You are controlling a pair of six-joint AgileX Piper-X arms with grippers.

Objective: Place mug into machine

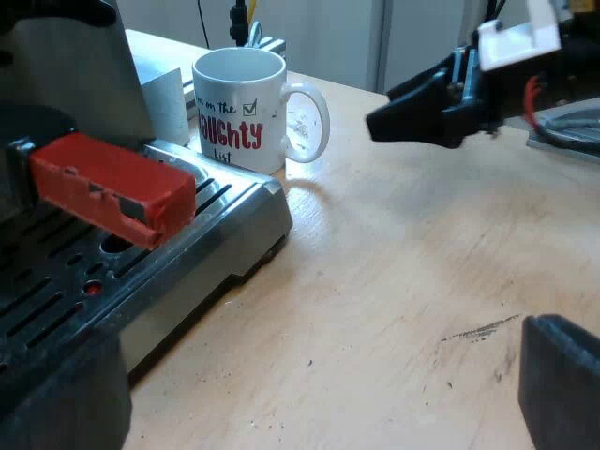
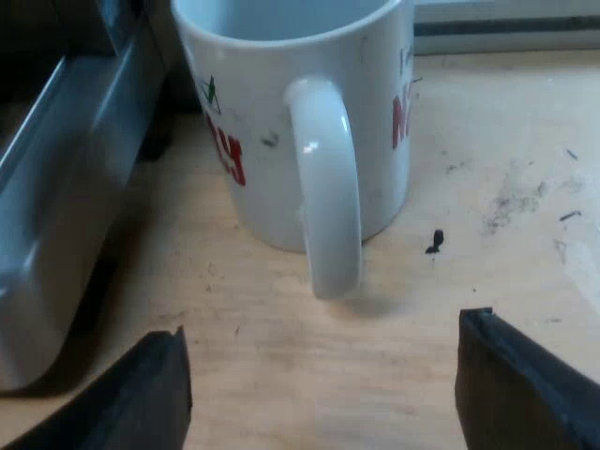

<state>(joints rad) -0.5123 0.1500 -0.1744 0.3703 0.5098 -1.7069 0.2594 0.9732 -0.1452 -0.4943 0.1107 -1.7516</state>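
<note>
Mug stands upright on the desk, just beside the drip tray of the espresso machine (not on it), its handle facing my right jaws. Those are spread wide, handle ahead between the fingers, untouched. My left jaws are spread too, empty, by the holder's red end.

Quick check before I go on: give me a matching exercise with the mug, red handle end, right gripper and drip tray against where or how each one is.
Things:
1. mug
2. red handle end
3. right gripper
4. drip tray

Place or state:
A. open, facing the mug's handle
B. slotted metal
C. on the table, beside the drip tray
D. above the drip tray

Pairs: 1-C, 2-D, 3-A, 4-B.
</note>
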